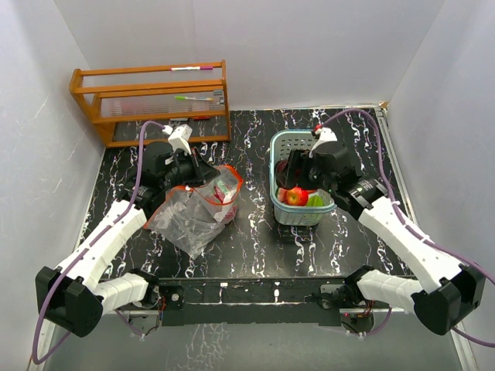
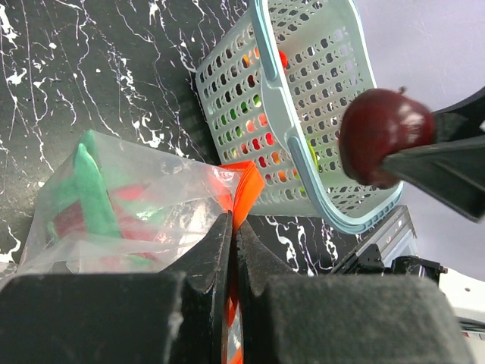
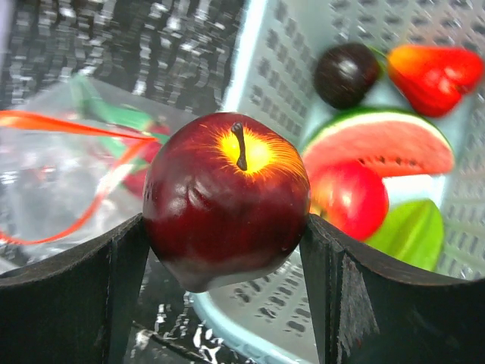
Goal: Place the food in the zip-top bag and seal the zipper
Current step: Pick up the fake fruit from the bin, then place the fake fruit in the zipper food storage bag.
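My right gripper [image 3: 226, 250] is shut on a dark maroon toy apple [image 3: 226, 199], held over the left rim of the teal basket [image 1: 280, 147]; the apple also shows in the left wrist view [image 2: 384, 136]. More food lies in the basket: a watermelon slice [image 3: 379, 144], a red fruit [image 3: 350, 199], a dark plum [image 3: 345, 72], a red bell pepper. The clear zip-top bag [image 1: 193, 212] lies left of the basket with red and green food inside [image 2: 91, 189]. My left gripper [image 2: 233, 227] is shut on its red-orange zipper strip [image 2: 242, 186], holding the mouth up.
A wooden rack [image 1: 151, 100] with pens stands at the back left. White walls enclose the black marbled table [image 1: 255, 239] on three sides. The basket stands right of centre.
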Available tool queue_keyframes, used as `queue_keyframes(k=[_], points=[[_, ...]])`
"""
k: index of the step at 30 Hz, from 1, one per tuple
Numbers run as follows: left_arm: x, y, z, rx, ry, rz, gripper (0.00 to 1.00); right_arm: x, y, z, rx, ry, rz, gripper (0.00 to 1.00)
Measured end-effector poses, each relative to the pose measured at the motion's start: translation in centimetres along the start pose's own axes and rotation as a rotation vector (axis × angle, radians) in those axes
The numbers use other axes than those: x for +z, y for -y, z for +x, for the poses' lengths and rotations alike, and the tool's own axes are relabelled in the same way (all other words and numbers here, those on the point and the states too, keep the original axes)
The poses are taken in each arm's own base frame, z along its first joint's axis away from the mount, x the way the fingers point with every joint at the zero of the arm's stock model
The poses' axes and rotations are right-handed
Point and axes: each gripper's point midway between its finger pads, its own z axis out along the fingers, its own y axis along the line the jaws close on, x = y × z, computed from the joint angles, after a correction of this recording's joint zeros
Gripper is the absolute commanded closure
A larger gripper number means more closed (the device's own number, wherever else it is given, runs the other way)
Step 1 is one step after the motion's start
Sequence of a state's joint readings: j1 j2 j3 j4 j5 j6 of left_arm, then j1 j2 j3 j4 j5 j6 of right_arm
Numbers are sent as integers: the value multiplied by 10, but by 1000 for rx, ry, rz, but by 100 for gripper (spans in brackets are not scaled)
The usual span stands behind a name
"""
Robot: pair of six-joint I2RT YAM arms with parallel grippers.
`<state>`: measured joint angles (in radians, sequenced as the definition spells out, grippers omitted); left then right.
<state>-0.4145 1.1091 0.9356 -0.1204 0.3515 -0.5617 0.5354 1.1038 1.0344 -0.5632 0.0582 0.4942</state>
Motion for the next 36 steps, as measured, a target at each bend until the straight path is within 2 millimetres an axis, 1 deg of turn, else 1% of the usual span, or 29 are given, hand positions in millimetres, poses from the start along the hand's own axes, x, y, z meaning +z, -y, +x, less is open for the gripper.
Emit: queue_keyframes(k=[1, 5, 8, 9, 12, 15, 18, 21, 28, 32, 36], points=[[0, 0, 0, 0, -1, 1, 100, -4, -7, -6, -4, 12, -32, 65], [2, 4, -5, 2, 2, 9, 100, -24, -46, -35, -27, 73, -205, 65], [1, 7, -8, 4, 7, 16, 100, -32, -70, -43, -44, 94, -317, 65], [1, 8, -9, 3, 9, 20, 100, -33, -77, -41, -51, 91, -343, 65], [0, 10, -11, 1, 12, 24, 100, -37, -106, -31, -85, 71, -437, 65], [0, 10, -11, 1, 11, 25, 100, -38, -138, -13, -128, 38, -524, 65], [0, 10, -10, -1, 9, 25, 100, -33, -161, 5, -160, 1, -572, 65], [0, 10, -10, -7, 7, 23, 100, -23, -168, 13, -162, -10, -569, 65], [-3, 13, -12, -9, 12, 29, 100, 10, -160, 25, -136, -18, -503, 65], [-7, 18, -14, -11, 20, 44, 100, 28, -161, 32, -132, -32, -489, 65], [-12, 23, -16, -14, 28, 56, 100, 41, -161, 31, -109, -19, -464, 65]])
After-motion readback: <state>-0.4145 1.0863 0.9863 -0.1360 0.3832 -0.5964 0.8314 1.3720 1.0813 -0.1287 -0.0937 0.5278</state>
